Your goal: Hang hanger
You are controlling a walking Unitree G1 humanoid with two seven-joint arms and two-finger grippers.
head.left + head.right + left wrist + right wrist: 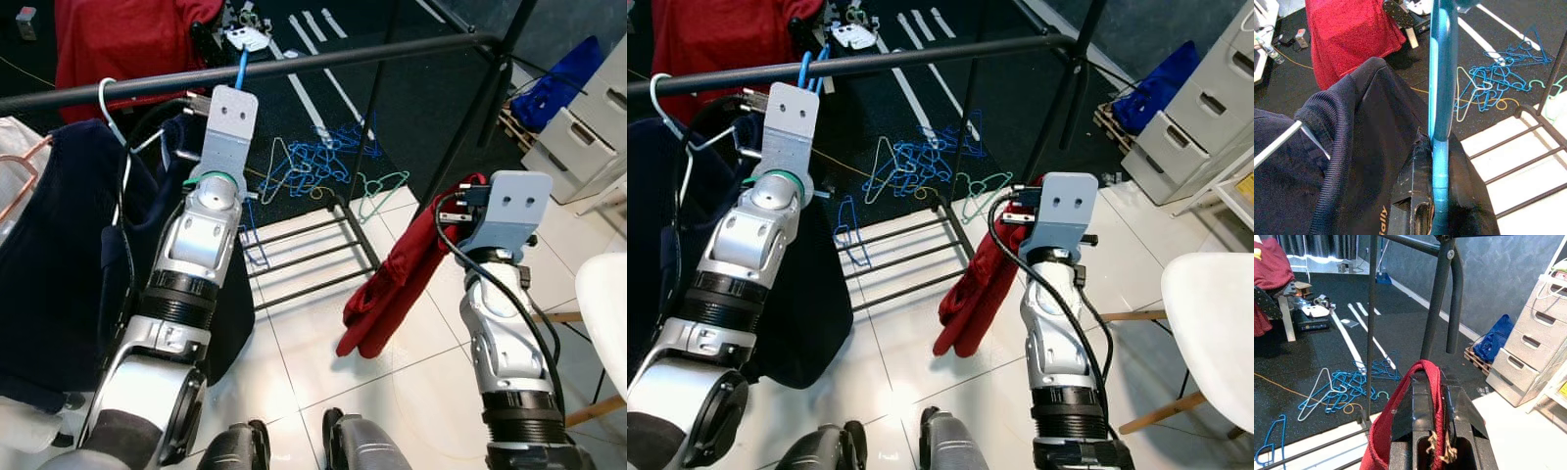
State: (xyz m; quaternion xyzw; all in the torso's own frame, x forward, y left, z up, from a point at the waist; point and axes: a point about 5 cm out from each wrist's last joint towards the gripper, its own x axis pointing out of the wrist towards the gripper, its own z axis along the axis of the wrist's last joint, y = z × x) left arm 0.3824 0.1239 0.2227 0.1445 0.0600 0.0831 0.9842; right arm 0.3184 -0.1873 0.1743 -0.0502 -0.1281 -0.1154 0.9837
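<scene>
The left gripper (pixel 1432 196) is raised right up at the black rail (pixel 323 64) of the clothes rack, its fingers clamped on a blue hanger (pixel 1441 98) whose stem rises to the rail. Just beside it, a dark navy garment (pixel 59 264) hangs from the same rail on a white hanger (pixel 106 103).

Over on the other side, the right gripper (pixel 1432 431) sits lower, near the rack's upright post (pixel 1437 298), fingers closed tight on a red cloth (pixel 402 274) that drapes over them and hangs toward the white tiled floor (pixel 323 343).

On the dark mat beyond the rack's base bars (pixel 304 255) lies a tangled heap of blue and pale hangers (pixel 313 162). A grey drawer unit (pixel 1530 347) stands off to the right, a blue bag (pixel 1496 340) beside it, and a white chair (pixel 1210 313) at the right.
</scene>
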